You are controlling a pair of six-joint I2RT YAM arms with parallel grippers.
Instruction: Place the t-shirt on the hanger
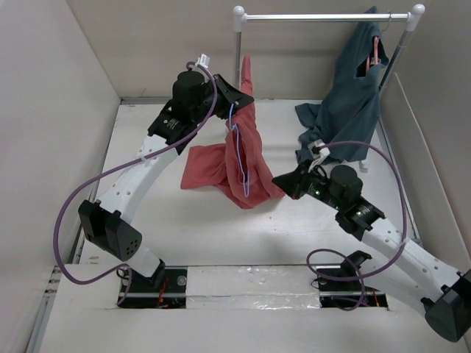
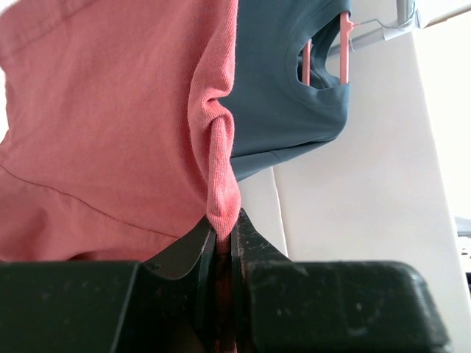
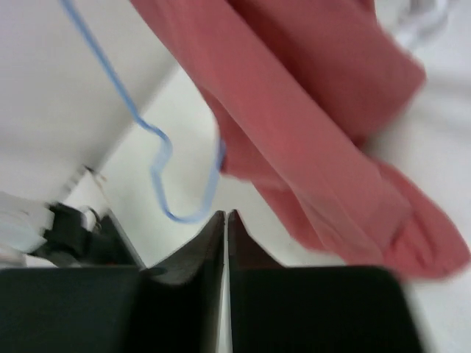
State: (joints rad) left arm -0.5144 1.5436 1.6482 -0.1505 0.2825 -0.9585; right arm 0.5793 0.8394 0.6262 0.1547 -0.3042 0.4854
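Note:
The coral-red t-shirt (image 1: pixel 221 165) hangs bunched from my left gripper (image 1: pixel 239 94), its lower part resting on the table. In the left wrist view my left gripper (image 2: pixel 223 228) is shut on a fold of the t-shirt (image 2: pixel 110 132). The pale-blue wire hanger (image 1: pixel 237 143) hangs along the shirt's front. My right gripper (image 1: pixel 278 181) is by the shirt's lower right end. In the blurred right wrist view my right gripper (image 3: pixel 227 215) is shut and empty, with the hanger's looped end just left of its tips and the t-shirt (image 3: pixel 316 132) beyond.
A dark teal garment (image 1: pixel 353 95) hangs on a pink hanger (image 1: pixel 377 51) from the white rail (image 1: pixel 324 16) at the back right, its hem on the table. It also shows in the left wrist view (image 2: pixel 280 73). Walls enclose the table on the left, back and right.

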